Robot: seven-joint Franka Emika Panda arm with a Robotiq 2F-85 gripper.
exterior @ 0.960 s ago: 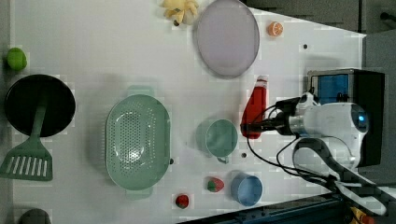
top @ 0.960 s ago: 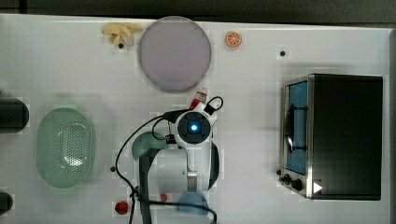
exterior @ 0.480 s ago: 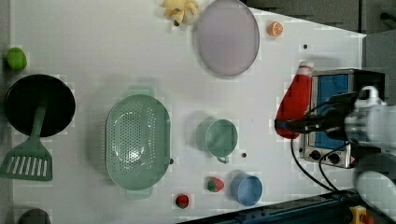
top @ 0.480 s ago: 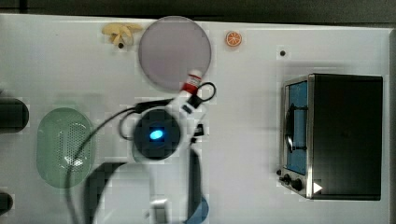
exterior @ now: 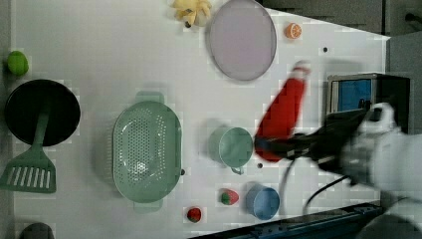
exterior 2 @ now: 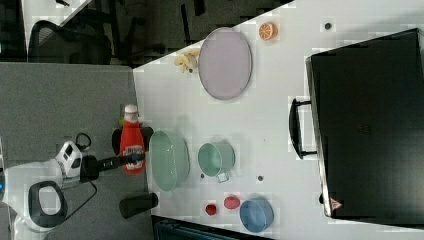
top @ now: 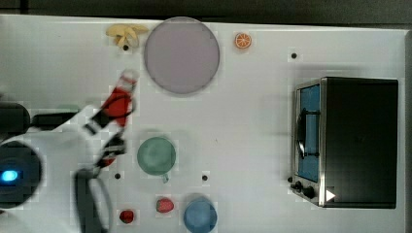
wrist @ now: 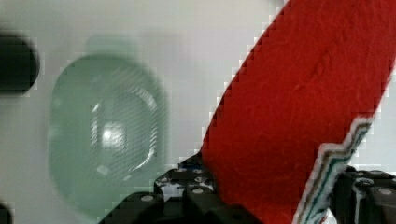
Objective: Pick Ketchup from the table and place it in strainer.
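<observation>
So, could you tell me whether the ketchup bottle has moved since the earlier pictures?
Yes. In the top view the Ketchup, clamped in the gripper, has travelled toward the top view's left, away from the toaster oven.

a robot lab staged as a play kitchen: a white table (exterior 2: pixel 280 120) carries toy fruit, cups, a plate (exterior 2: pixel 225 62) and a toaster oven (exterior 2: pixel 370 125), beside grey carpet and office chairs (exterior 2: pixel 65 30) past its far edge.

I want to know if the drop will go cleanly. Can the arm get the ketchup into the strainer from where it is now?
Probably yes. The gripper holds the Ketchup lifted off the table, and the strainer lies open and empty with nothing standing over it.
</observation>
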